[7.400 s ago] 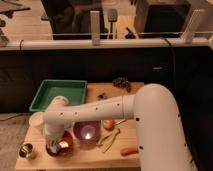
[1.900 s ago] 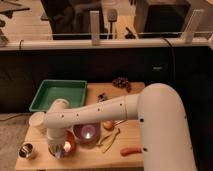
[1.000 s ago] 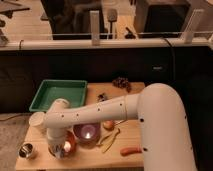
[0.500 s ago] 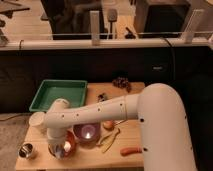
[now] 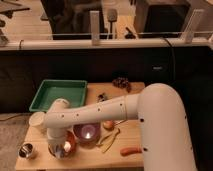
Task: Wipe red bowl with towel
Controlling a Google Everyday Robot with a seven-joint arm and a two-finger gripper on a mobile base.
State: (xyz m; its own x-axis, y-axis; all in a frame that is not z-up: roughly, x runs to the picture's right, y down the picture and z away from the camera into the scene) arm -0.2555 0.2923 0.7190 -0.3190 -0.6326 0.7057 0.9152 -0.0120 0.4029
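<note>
Red-brown and glossy, the red bowl (image 5: 70,143) sat front-left on the table (image 5: 97,159) between a metal cup (image 5: 27,150) and a purple bowl (image 5: 87,134), with the gripper (image 5: 60,148) low over it, seemingly placed for wiping (its grip, and any towel, could not be told).

Glossy red bowl (image 5: 71,142) beneath the claw (image 5: 59,149); shiny metal cup (image 5: 27,150), smooth wooden table (image 5: 96,159)

One view only: high, close, looking down and forward at table (image 5: 96,159); arm (image 5: 160,125) fills lower right, gripper (image 5: 61,148) lower left.
</note>
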